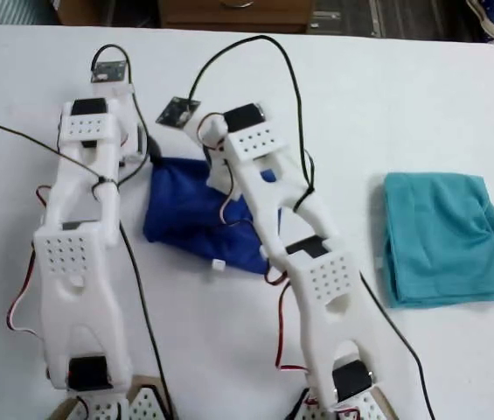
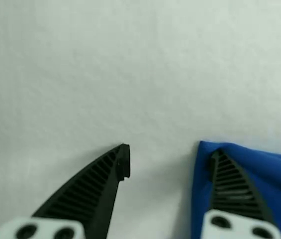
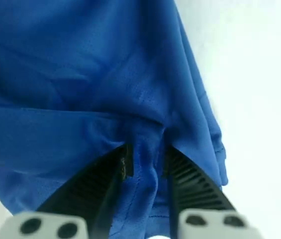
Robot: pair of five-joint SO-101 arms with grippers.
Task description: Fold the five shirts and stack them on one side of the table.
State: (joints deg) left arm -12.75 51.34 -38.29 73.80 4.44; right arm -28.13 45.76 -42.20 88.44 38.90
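My right gripper (image 3: 145, 158) pinches a fold of the blue shirt (image 1: 184, 219), which lies crumpled at the centre of the high view, long axis running 11 to 5 o'clock. My left gripper (image 2: 170, 155) hangs spread at its 10 o'clock corner, straddling the edge. A folded teal shirt (image 1: 441, 236) lies well apart at 3 o'clock.

A white table (image 1: 386, 96) spreads across the whole scene. Beyond its far edge stands a wooden cabinet (image 1: 233, 12), with dark floor (image 1: 404, 16) beside it.
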